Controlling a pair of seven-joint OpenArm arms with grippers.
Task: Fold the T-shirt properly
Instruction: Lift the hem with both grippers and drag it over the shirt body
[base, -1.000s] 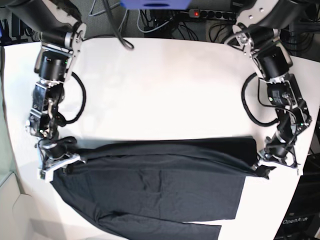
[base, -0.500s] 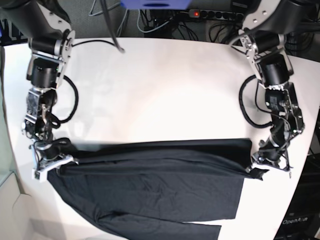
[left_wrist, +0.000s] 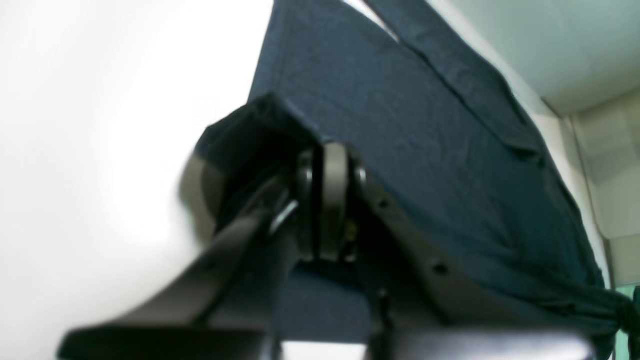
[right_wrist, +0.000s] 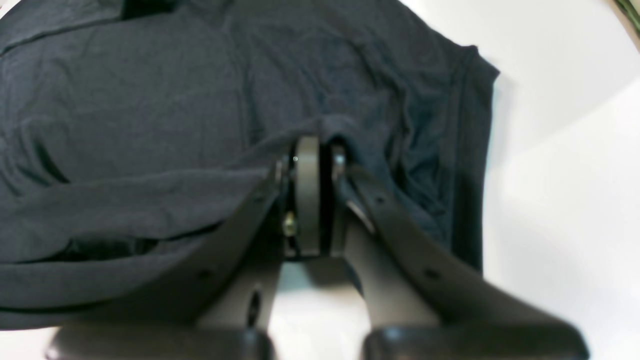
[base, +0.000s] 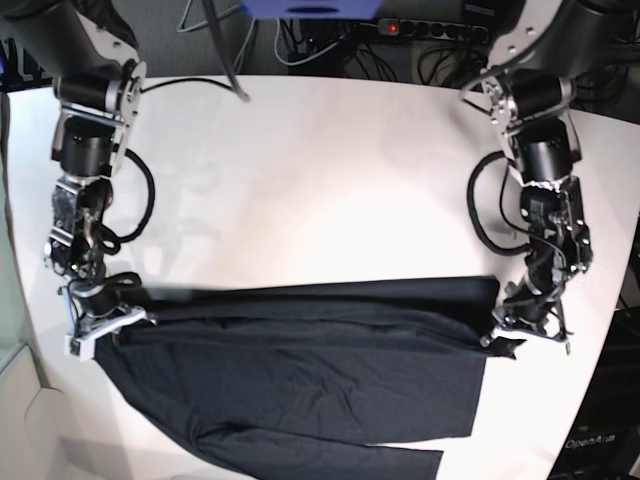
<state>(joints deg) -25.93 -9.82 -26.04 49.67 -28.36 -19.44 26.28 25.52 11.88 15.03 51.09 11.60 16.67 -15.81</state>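
The T-shirt (base: 320, 370) is a dark long-sleeved garment spread across the near half of the white table (base: 320, 170), one sleeve trailing to the front edge. Its upper layer is lifted into a taut band between the two grippers. At the shirt's right end in the base view, my left gripper (base: 503, 335) is shut on a pinched corner of cloth; the left wrist view shows that gripper (left_wrist: 330, 160) with T-shirt fabric (left_wrist: 440, 130) bunched at its tips. My right gripper (base: 105, 322) is shut on the left end, and the right wrist view shows it (right_wrist: 310, 150) pinching a ridge of T-shirt (right_wrist: 140, 100).
Behind the table's far edge lie a power strip (base: 425, 29) and tangled cables (base: 330, 50). Black arm cables loop beside each forearm. The table's right edge runs close to my left arm, and its left edge close to my right arm.
Both grippers have lowered the held edge slightly. My left gripper has shifted inward toward the left of the base view, and the right one slightly outward.
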